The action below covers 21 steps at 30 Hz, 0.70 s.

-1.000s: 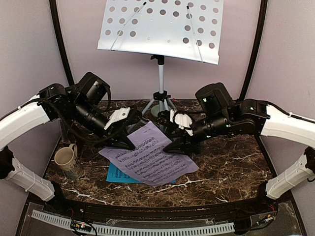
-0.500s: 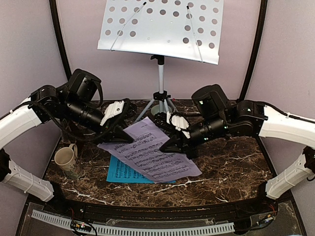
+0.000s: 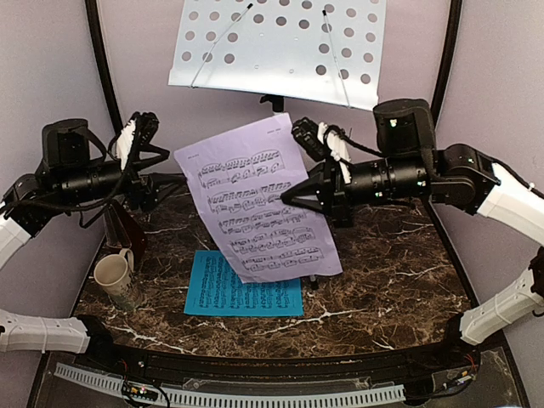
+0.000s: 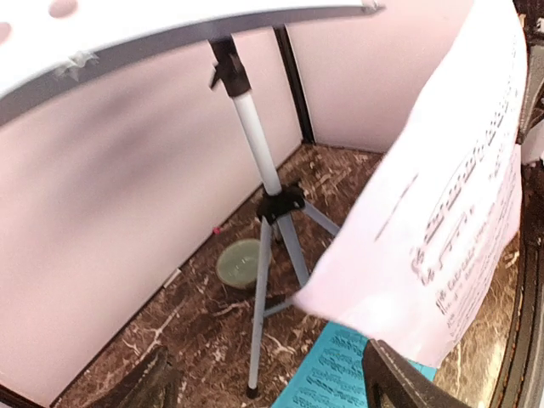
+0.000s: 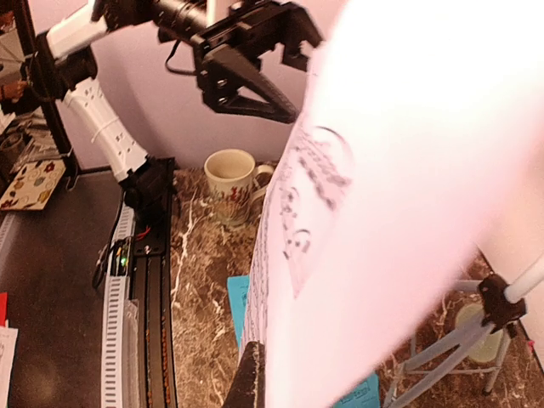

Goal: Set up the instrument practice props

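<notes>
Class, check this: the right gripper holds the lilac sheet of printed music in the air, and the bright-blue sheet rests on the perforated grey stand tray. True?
No. The right gripper holds the lilac sheet of printed music in the air, but the bright-blue sheet lies on the marble table, not the tray, as the top external view shows.

In the top view, the lilac sheet of printed music [image 3: 255, 204] hides nearly all of the pole and legs of the silver tripod music stand [image 3: 280, 51]. The upper edge cuts off its perforated grey tray. The lilac sheet also covers 1 corner of the bright-blue sheet of printed music [image 3: 242, 293]. In the right wrist view the lilac sheet is a blur over the right fingers [image 5: 251, 378], and only 1 dark tip shows. The bottom edge of the left wrist view crops the left fingers [image 4: 399, 382].
</notes>
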{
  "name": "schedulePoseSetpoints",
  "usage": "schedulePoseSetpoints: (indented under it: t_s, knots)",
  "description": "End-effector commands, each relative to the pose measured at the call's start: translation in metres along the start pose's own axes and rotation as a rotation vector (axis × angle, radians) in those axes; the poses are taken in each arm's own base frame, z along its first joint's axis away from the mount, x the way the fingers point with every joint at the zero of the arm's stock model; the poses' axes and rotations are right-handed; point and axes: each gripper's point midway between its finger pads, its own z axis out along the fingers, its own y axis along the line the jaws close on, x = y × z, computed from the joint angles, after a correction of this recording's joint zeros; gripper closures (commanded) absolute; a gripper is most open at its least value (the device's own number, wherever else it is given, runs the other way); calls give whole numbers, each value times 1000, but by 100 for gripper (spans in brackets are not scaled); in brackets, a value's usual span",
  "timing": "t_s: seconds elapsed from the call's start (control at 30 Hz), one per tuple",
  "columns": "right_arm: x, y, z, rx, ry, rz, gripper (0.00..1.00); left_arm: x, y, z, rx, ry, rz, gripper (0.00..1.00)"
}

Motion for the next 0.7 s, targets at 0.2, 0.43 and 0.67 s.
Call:
schedulePoseSetpoints:
  t_s: [0.2, 0.43, 0.67]
  knots:
    - [-137, -35, -89, 164, -485, -22, 100, -69, 43, -32, -215, -272, -113, 24]
    - [-181, -68, -127, 353, -641, -16, 100, -116, 47, -30, -164, -366, -107, 29]
    - [-208, -99, -172, 565, -791, 9, 100, -164, 65, -29, -186, -440, -86, 31]
